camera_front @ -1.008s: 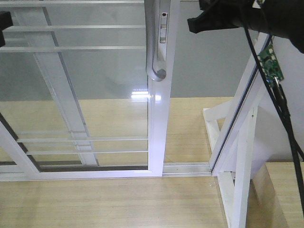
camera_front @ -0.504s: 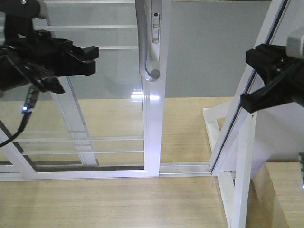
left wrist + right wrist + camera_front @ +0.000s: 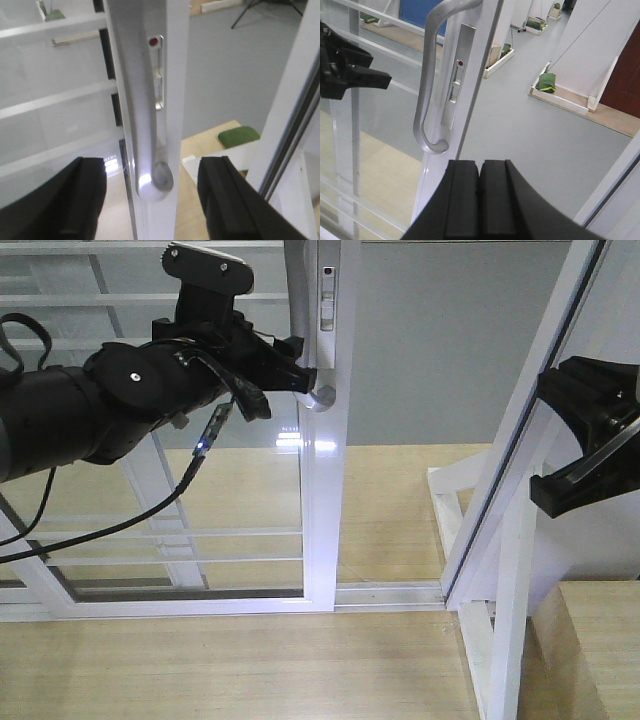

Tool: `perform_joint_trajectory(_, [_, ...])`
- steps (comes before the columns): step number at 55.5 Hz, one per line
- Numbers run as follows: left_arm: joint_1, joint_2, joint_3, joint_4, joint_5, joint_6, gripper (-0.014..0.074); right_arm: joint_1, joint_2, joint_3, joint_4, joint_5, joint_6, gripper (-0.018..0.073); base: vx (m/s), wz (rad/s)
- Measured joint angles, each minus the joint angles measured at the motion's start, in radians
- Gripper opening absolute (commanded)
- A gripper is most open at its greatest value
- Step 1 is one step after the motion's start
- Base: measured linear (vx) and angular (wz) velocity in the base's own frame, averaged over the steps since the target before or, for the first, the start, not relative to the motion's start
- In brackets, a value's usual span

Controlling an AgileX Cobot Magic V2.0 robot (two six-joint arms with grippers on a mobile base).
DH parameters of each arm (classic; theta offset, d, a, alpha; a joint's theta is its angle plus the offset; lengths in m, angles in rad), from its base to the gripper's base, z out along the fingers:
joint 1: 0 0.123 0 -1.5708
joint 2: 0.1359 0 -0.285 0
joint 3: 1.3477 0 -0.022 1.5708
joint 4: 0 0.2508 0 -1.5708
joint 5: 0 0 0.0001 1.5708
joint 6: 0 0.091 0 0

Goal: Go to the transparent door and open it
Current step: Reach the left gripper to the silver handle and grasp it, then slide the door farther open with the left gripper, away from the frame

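Two left fingers [image 3: 65, 200] astride handle [image 3: 144, 125] (apart)

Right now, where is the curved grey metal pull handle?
The handle runs down the centre of the left wrist view on the white door stile, its hooked end framed between the open left gripper's fingers.

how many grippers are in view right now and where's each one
2. The left gripper is open at the lower end of the transparent door's pull handle, not closed on it. The right gripper is shut, off to the handle's right, holding nothing.
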Motion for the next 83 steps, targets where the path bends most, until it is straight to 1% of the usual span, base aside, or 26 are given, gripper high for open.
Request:
perform_joint_trajectory(8, [0.0, 0.049, -0.063, 0.0, -0.059, -0.038, 0.0523, 0.0, 0.0, 0.0, 0.0, 0.004, -0.031, -0.0006, 0.0, 0.0])
perform_joint_trajectory(28, [0.0, 0.167, -0.175, 0.0, -0.065, -0.046, 0.0523, 0.0, 0.0, 0.0, -0.001, 0.018, -0.047, -0.0006, 0.0, 0.0])
perform_joint_trajectory(37, [0.0, 0.197, -0.198, -0.001, -0.106, -0.049, 0.0523, 0.0, 0.0, 0.0, -0.019, 0.018, -0.048, -0.0006, 0.0, 0.0])
perform_joint_trajectory(44, [0.0, 0.218, -0.215, -0.002, -0.134, -0.074, 0.0523, 0.0, 0.0, 0.0, -0.024, 0.019, -0.048, -0.0006, 0.0, 0.0])
perform_joint_trajectory(60, [0.0, 0.269, -0.316, 0.022, -0.12, -0.093, 0.0523, 0.0, 0.0, 0.0, -0.026, 0.019, -0.048, -0.0006, 0.0, 0.0])
perform_joint_trajectory(69, [0.0, 0.299, -0.354, 0.022, -0.146, -0.096, 0.0523, 0.0, 0.0, 0.0, -0.026, 0.019, -0.048, -0.0006, 0.0, 0.0])
perform_joint_trajectory(78, [0.0, 0.334, -0.4, 0.022, -0.148, -0.096, 0.0522, 0.0, 0.0, 0.0, -0.026, 0.019, -0.048, -0.0006, 0.0, 0.0])
perform_joint_trajectory(83, [0.006, 0.347, -0.419, 0.023, -0.145, -0.096, 0.0493, 0.0, 0.0, 0.0, -0.026, 0.019, -0.048, -0.0006, 0.0, 0.0])
